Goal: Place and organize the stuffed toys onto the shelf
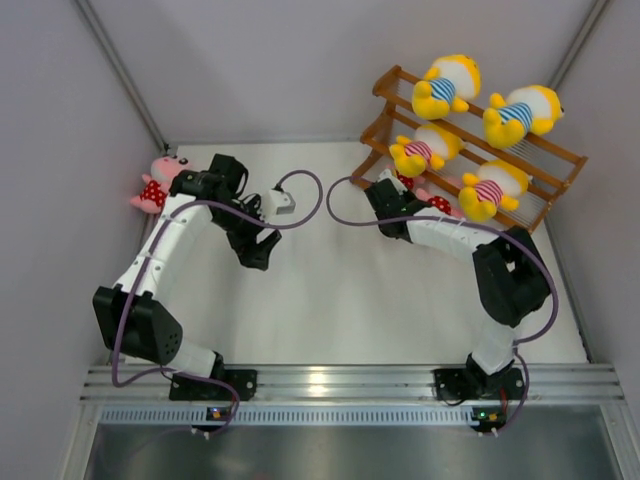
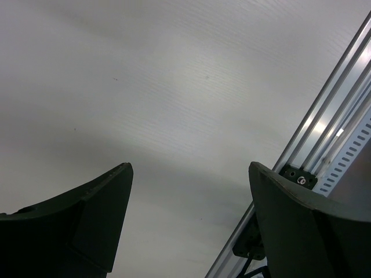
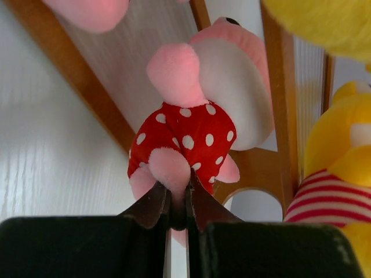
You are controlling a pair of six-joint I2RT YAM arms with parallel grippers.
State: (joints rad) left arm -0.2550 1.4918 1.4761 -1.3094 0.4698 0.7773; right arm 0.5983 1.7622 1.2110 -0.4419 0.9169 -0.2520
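The brown wooden shelf (image 1: pixel 566 158) stands at the back right. Two yellow stuffed toys in blue stripes (image 1: pixel 447 85) (image 1: pixel 520 113) sit on its top tier, and two in pink stripes (image 1: pixel 427 148) (image 1: pixel 490 188) sit on the tier below. At the shelf's lowest tier, my right gripper (image 3: pixel 177 194) (image 1: pixel 388 192) is shut on the leg of a pink toy in a red dotted outfit (image 3: pixel 191 130) (image 1: pixel 406 181). Another pink toy (image 1: pixel 440 205) lies next to it. A third pink toy (image 1: pixel 155 185) rests against the left wall. My left gripper (image 2: pixel 190 168) (image 1: pixel 262 250) hangs open and empty over bare table.
Grey walls close in the table on the left, right and back. An aluminium rail (image 1: pixel 330 385) (image 2: pixel 324 127) runs along the near edge. Purple cables (image 1: pixel 330 205) loop between the two wrists. The shelf's wooden rails (image 3: pixel 278 87) stand close around the held toy.
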